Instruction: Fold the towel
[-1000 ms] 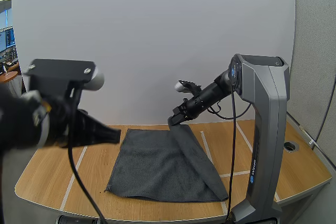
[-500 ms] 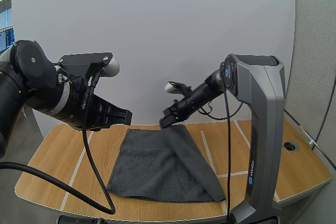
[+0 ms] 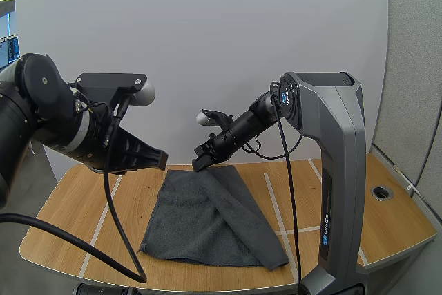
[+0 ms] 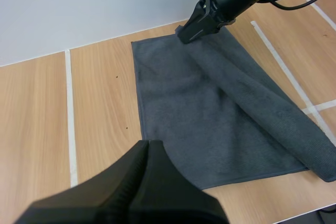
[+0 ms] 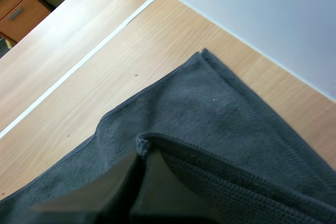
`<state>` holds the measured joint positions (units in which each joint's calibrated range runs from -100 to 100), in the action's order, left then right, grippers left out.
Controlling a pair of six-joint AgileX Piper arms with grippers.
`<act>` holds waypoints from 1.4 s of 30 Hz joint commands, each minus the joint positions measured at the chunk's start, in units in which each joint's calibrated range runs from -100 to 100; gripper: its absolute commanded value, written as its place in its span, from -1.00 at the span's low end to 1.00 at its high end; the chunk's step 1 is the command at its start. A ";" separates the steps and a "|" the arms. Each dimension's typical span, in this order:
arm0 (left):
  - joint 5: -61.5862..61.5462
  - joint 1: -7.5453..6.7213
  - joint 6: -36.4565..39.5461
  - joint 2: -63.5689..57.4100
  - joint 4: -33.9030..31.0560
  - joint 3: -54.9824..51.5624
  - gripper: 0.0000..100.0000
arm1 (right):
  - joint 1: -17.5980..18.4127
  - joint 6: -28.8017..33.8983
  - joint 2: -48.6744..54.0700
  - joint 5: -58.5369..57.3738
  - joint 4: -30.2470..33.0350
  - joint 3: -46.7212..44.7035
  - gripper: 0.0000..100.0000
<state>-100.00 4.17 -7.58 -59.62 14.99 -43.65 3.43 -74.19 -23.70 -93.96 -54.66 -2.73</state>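
The right gripper [image 3: 202,164] pinches the far corner of the gray towel [image 3: 200,229] and has pulled it more to the left, so the fold is growing. The towel lies on the wooden table [image 3: 76,226]. The left gripper [image 3: 159,160] hangs nearby, fingers pressed together, holding nothing.

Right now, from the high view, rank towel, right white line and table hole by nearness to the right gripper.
1. Towel: its far corner pinched in the right gripper.
2. White line: right of the towel.
3. Table hole: far right.
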 commanded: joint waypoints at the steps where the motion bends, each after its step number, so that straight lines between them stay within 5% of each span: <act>1: 0.00 0.09 -0.09 -0.24 -5.61 0.48 -1.00 | 0.55 -0.14 0.95 6.93 -1.20 -0.04 -1.00; 18: 0.00 0.09 -0.09 -0.24 -6.72 0.48 -1.00 | 4.88 -0.33 0.95 21.84 -1.64 0.48 -1.00; 42: 0.00 0.09 -0.09 -0.24 -6.72 0.48 -1.00 | 6.73 2.37 -6.53 24.27 0.45 6.21 -1.00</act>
<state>-100.00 4.17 -7.58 -59.62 8.22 -43.65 9.74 -71.62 -29.75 -71.50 -54.47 2.77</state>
